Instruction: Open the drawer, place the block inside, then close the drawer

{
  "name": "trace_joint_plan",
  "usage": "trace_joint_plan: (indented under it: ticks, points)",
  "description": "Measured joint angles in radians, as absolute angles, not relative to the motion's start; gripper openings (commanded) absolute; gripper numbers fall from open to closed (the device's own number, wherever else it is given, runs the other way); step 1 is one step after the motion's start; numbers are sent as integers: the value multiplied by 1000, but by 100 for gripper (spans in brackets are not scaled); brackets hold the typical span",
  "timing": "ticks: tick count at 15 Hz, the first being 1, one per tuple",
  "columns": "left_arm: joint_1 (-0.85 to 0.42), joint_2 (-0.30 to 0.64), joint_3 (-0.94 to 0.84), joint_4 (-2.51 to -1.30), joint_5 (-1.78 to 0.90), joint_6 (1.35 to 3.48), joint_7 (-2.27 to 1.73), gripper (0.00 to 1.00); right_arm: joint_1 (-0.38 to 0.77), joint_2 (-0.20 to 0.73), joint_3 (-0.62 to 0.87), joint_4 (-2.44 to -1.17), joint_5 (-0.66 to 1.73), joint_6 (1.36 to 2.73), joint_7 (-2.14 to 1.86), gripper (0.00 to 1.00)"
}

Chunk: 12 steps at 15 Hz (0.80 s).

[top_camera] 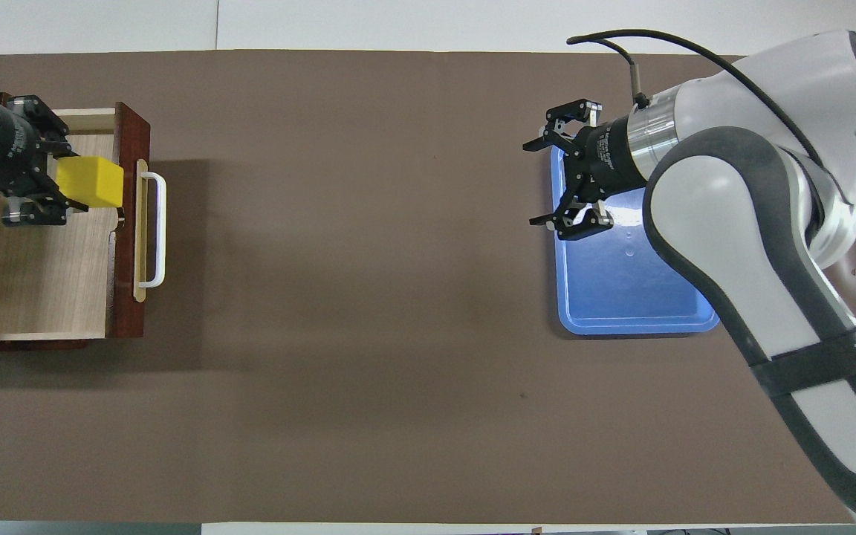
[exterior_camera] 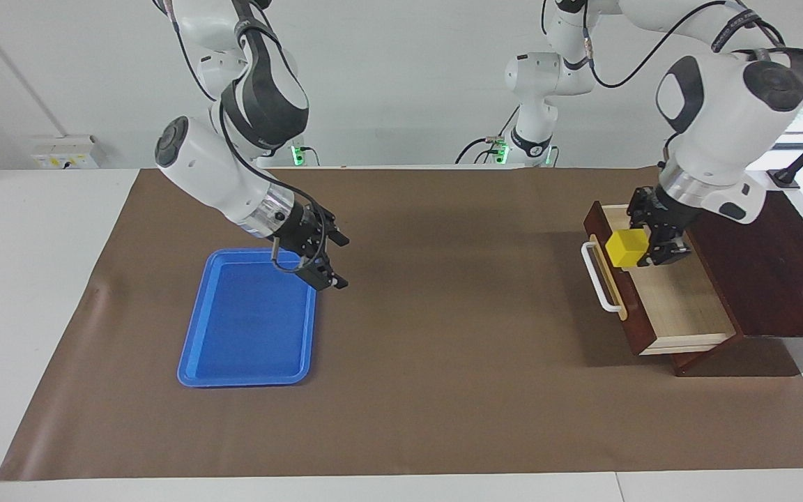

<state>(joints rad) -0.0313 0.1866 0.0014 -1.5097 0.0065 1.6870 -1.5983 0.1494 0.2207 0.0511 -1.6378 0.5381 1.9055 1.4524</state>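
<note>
The drawer (exterior_camera: 680, 307) stands pulled open from its dark reddish-brown cabinet (exterior_camera: 771, 279) at the left arm's end of the table. Its light wood inside is bare and its white bar handle (exterior_camera: 597, 279) faces the table's middle. My left gripper (exterior_camera: 642, 249) is shut on the yellow block (exterior_camera: 626, 249) and holds it in the air over the open drawer, close to the front panel. The overhead view shows the same: drawer (top_camera: 49, 282), block (top_camera: 90, 182), left gripper (top_camera: 75, 180). My right gripper (exterior_camera: 340, 262) is open and empty over the blue tray's edge.
An empty blue tray (exterior_camera: 248, 328) lies on the brown mat (exterior_camera: 443, 348) toward the right arm's end of the table; it also shows in the overhead view (top_camera: 636, 327). The right arm is moving there.
</note>
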Motion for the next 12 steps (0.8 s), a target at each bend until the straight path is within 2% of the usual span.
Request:
trace_joint_plan:
  ticks: [3, 6, 12]
  points:
    - [40, 178, 1, -1567, 4, 1732, -1511, 0, 86, 171, 50, -1642, 439, 1759, 1233, 100]
    - [57, 169, 0, -1670, 3, 1840, -1499, 0, 52, 137, 49, -1644, 291, 1617, 925, 100]
    - [81, 166, 1, -1836, 3, 2004, -1496, 0, 17, 107, 48, -1647, 92, 1586, 288, 100]
